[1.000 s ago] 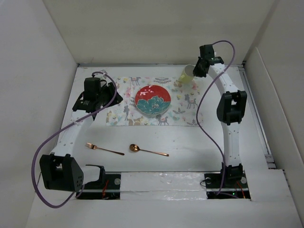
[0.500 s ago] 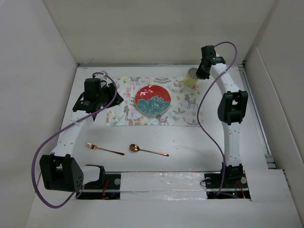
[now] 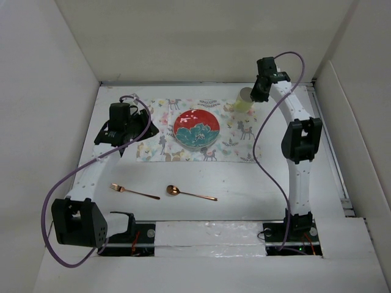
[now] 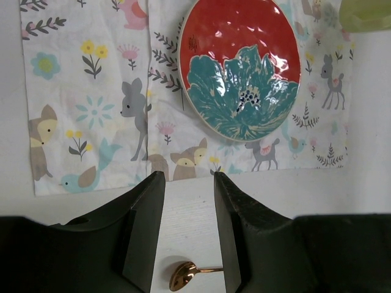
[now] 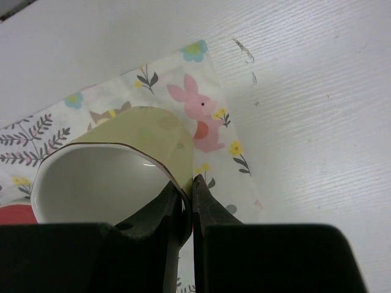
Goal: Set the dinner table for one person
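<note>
Right tool [image 5: 186,186] is pinched tight on the wall of a pale yellow-green cup [image 5: 104,177], with the rim squeezed between its two fingers. The cup is white inside, and it's at the far right corner of the placemat [image 3: 159,131], the cloth one with pastel deer, foxes and bunnies on it. From the wrist view you can see a pink rabbit print just past the cup. Can't really tell if the cup's bottom is resting on the mat or sitting a hair above it.

Left tool [image 4: 189,177] has its jaws apart with nothing between them. It hangs over the near left part of the placemat, around the mat's near edge.

A round plate [image 3: 196,129], red with a big teal flower, sits about mid-placemat, between the two tools.

On the bare white bench [image 3: 244,183], near side of the mat, there's a copper-coloured fork [image 3: 134,191] on the left and a matching spoon [image 3: 190,194] just right of it. Both lie flat with their handles pointing right, apart from each other and off the mat. The bench fills the whole floor of the white-walled box, with the arm bases at its near edge.
</note>
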You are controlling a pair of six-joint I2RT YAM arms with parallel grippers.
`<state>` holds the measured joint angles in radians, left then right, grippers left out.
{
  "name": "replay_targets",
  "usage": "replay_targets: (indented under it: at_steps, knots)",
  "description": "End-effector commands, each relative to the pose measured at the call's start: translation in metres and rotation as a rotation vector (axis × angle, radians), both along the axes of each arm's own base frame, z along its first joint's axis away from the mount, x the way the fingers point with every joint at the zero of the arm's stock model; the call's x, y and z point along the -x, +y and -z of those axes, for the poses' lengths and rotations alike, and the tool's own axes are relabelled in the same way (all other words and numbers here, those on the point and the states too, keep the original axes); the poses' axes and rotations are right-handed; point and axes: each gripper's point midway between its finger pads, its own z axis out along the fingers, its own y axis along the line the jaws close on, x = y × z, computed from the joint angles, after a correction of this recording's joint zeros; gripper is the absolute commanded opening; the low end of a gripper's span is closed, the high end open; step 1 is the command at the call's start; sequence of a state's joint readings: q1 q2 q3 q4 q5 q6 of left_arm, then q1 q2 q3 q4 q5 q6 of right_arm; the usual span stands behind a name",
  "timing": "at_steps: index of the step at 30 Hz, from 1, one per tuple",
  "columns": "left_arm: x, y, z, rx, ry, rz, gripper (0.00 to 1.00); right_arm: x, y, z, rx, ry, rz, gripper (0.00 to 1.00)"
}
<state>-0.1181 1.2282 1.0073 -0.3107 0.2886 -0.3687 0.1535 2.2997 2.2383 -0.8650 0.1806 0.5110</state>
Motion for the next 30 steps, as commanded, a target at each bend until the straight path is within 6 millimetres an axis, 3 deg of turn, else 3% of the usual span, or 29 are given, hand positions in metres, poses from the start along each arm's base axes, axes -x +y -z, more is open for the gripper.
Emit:
replay_targets:
  at_steps: [1,7,10,11,12,14,17,22,23,24,25,26,27,28,29,30]
  knots:
    - [0.002,-0.004,-0.014,0.021,-0.051,0.013,0.35,-0.007,0.007,-0.057,-0.017,-0.144,-0.022,0.00]
    - [0.005,-0.003,-0.012,0.020,-0.046,0.009,0.35,-0.005,0.008,-0.016,-0.010,-0.059,-0.035,0.00]
    - [0.006,-0.003,-0.010,0.022,-0.043,0.007,0.35,-0.007,0.007,-0.008,0.000,-0.043,-0.027,0.00]
    - [0.007,-0.003,-0.009,0.022,-0.038,0.004,0.35,-0.011,0.007,-0.016,-0.001,-0.066,-0.027,0.17]
    - [0.007,-0.003,-0.009,0.022,-0.038,0.004,0.35,-0.011,0.007,-0.016,-0.001,-0.066,-0.027,0.17]
    - [0.008,-0.003,-0.010,0.024,-0.042,0.004,0.35,-0.013,0.009,-0.033,-0.013,-0.110,-0.033,0.33]
    - [0.007,-0.002,-0.012,0.021,-0.045,-0.001,0.35,-0.013,0.011,-0.064,-0.054,-0.177,-0.055,0.49]
    - [0.002,0.000,-0.025,0.009,-0.074,-0.007,0.36,-0.002,0.006,-0.113,-0.113,-0.261,-0.096,0.59]
    - [0.001,0.000,-0.027,0.007,-0.076,-0.007,0.36,0.008,0.005,-0.142,-0.118,-0.317,-0.099,0.59]
    - [0.000,0.000,-0.029,0.006,-0.079,-0.007,0.36,0.016,0.005,-0.153,-0.122,-0.339,-0.102,0.55]
    - [-0.003,-0.001,-0.036,0.007,-0.092,-0.002,0.35,0.026,0.012,-0.142,-0.131,-0.332,-0.135,0.42]
    - [-0.003,-0.002,-0.039,0.010,-0.098,0.008,0.32,0.036,0.022,-0.144,-0.170,-0.346,-0.188,0.15]
    - [-0.004,-0.003,-0.042,0.012,-0.108,0.017,0.23,0.061,0.034,-0.176,-0.182,-0.425,-0.262,0.03]
    - [-0.004,-0.010,-0.048,0.033,-0.118,0.057,0.00,0.071,0.056,-0.187,-0.204,-0.495,-0.337,0.00]
    - [-0.005,-0.013,-0.051,0.036,-0.130,0.078,0.00,0.099,0.076,-0.143,-0.249,-0.411,-0.424,0.00]
    - [-0.004,-0.016,-0.054,0.045,-0.134,0.091,0.00,0.118,0.091,-0.136,-0.267,-0.407,-0.492,0.00]
